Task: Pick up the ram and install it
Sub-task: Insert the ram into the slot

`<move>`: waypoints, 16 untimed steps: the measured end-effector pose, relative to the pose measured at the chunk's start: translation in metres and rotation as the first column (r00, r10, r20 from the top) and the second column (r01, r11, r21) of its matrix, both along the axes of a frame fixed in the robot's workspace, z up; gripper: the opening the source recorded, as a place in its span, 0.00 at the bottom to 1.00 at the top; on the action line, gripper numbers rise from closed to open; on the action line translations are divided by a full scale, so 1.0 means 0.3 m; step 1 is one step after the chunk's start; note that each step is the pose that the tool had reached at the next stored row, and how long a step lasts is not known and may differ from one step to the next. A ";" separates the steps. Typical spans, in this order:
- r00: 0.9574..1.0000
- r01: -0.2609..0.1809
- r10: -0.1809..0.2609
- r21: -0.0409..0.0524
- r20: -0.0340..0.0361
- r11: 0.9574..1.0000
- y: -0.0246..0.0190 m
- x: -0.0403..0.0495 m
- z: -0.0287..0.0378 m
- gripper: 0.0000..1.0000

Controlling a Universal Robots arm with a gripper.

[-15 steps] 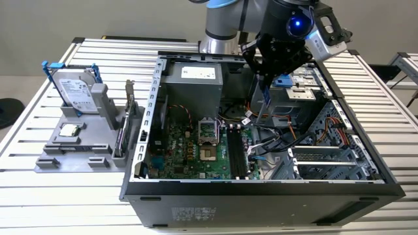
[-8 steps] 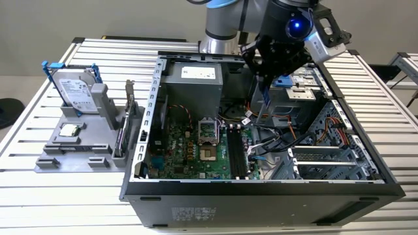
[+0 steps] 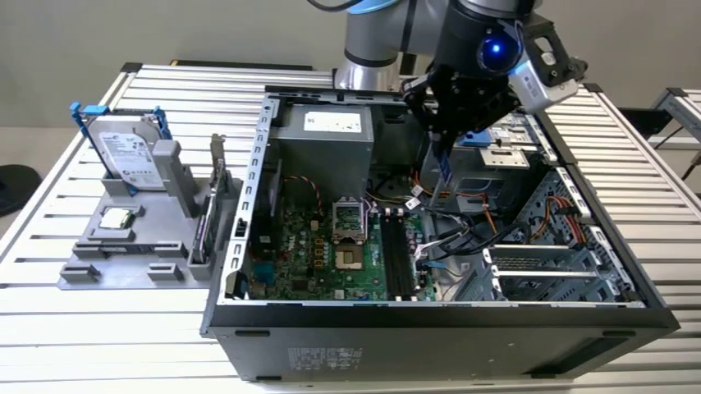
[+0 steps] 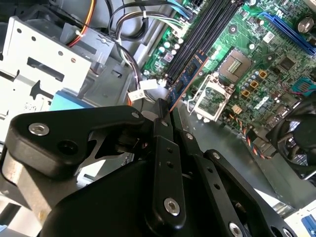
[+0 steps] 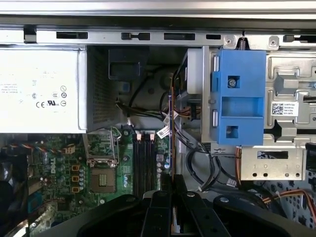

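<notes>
The ram (image 4: 186,79) is held edge-on between the closed fingers of the gripper (image 4: 165,112), inside the open computer case (image 3: 438,316), near the memory slots (image 5: 145,158). A hard drive (image 3: 126,152) and a processor (image 3: 115,218) are kept in the gray holder (image 3: 121,263).

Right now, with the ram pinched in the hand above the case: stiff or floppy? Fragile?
Probably stiff: the ram juts straight from the hand with no visible sag. Likely light, since a thin edge grip holds it. Possibly fragile: it looks very thin edge-on in the first wrist view, so sideways force near the memory slots might bend it.
</notes>
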State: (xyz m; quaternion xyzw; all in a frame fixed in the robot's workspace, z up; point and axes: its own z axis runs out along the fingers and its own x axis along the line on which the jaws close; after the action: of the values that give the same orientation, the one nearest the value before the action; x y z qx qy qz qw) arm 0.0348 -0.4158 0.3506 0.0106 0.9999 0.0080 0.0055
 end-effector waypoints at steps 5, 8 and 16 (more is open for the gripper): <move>1.000 0.003 -0.003 -0.001 0.000 1.000 -0.001 -0.001 -0.009 0.00; 1.000 0.004 -0.004 -0.002 0.000 1.000 -0.001 -0.001 -0.016 0.00; 1.000 0.004 -0.004 -0.002 0.000 1.000 -0.001 -0.002 -0.031 0.00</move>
State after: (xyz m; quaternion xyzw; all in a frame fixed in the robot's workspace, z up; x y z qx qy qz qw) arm 0.0341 -0.4161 0.3413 0.0128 0.9999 0.0068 0.0056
